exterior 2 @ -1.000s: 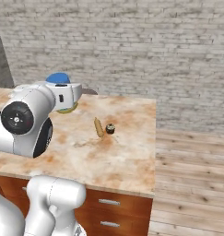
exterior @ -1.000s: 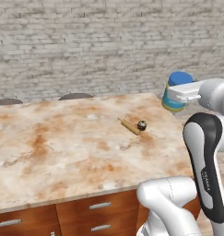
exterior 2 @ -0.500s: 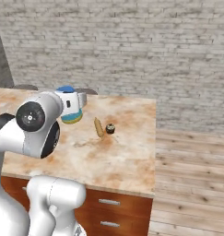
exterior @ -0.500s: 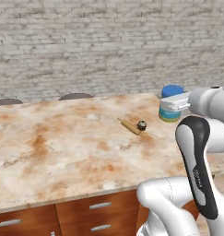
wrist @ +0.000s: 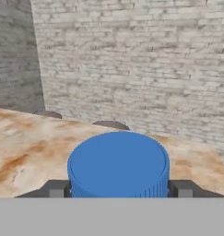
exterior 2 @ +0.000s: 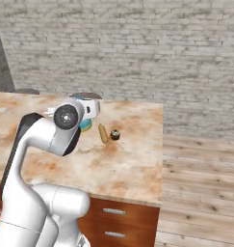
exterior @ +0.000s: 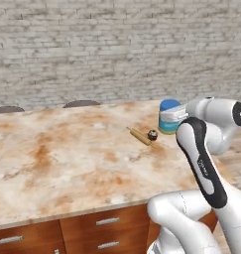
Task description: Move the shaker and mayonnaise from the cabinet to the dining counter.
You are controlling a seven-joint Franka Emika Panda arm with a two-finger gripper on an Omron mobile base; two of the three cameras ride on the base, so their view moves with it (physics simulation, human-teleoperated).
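Mayonnaise, the stout round jar with a blue ribbed lid and a yellowish body with a teal band (wrist: 118, 165), sits squarely between the jaws (wrist: 118, 188): at the bottom of the hand view a dark fingertip (wrist: 56, 188) stands flush against each side of the lid, so the jaws are clamped wide on the jar. In the left base view the jar (exterior: 168, 118) is at centre right, over the far right part of the wide beige marble-look table with orange-brown blotches (exterior: 67, 168); whether its base already touches the top I cannot tell. The step in hand looks like setting the jar down. To do it well, lower straight and keep the jar upright until its base rests flat, then part the jaws fully before lifting away, so the lid is not dragged sideways. Just left of the jar lie a small tan wooden rolling pin (exterior: 140, 135) and a small dark round piece (exterior: 152, 134); the set-down spot should stay apart from both, and well inside the table's right edge.
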